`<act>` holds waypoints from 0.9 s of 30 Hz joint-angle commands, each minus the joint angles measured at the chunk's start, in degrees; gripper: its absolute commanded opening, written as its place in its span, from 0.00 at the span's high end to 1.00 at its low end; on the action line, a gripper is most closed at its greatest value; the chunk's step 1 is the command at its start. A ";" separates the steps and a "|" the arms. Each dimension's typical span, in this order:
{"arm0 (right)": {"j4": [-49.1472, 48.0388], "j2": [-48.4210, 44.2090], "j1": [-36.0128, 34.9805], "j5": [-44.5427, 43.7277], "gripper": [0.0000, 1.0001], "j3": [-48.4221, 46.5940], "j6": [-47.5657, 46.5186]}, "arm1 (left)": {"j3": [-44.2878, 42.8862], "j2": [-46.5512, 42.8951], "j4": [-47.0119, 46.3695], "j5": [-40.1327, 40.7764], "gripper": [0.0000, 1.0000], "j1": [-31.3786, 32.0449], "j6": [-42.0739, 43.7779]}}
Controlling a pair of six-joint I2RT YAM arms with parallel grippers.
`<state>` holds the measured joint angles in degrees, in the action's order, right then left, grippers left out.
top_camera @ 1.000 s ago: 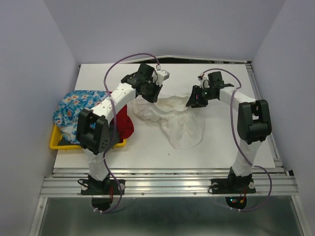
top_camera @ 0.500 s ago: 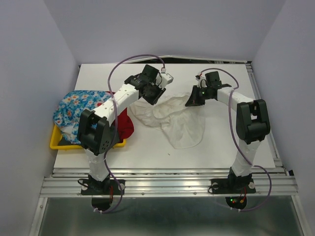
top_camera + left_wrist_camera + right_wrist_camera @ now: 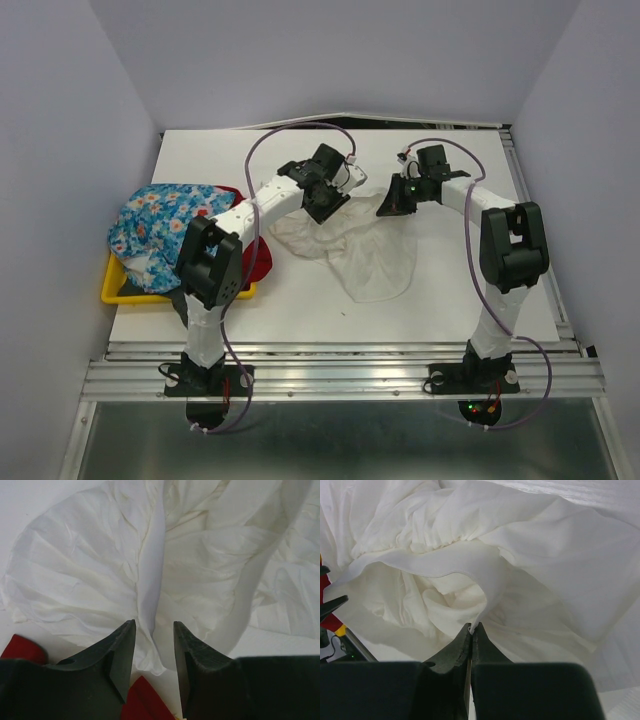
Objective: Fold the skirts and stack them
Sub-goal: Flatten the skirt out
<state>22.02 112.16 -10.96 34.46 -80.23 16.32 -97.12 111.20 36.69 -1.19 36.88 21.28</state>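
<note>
Right hand (image 3: 471, 629) clamped on white skirt (image 3: 535, 565) hem. Left hand (image 3: 153, 630) spread apart, straddling ridge of same skirt, ridge running toward 12 o'clock; judged next: close on it

No readable txt, labels, brands or nos. anywhere in views.

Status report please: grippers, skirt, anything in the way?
Left gripper open over a white skirt fold. Right gripper shut on its edge. Nothing blocking.
</note>
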 commanded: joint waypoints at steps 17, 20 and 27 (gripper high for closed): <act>3.55 -13.00 -0.20 -21.68 0.99 -6.60 -12.52 | -10.97 -5.37 0.22 12.26 1.00 -3.74 -2.11; 4.34 -15.91 0.41 -28.10 0.99 -10.46 -19.01 | -18.69 -5.73 1.54 12.53 0.96 -7.60 -3.78; 5.04 -21.18 0.94 -32.09 0.99 -14.52 -28.00 | -17.68 -9.85 1.46 5.77 0.98 -9.11 -2.73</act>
<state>26.28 95.00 -11.49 10.41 -91.74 -3.73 -115.28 107.26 36.75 5.65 28.32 18.00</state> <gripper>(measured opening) 0.022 0.107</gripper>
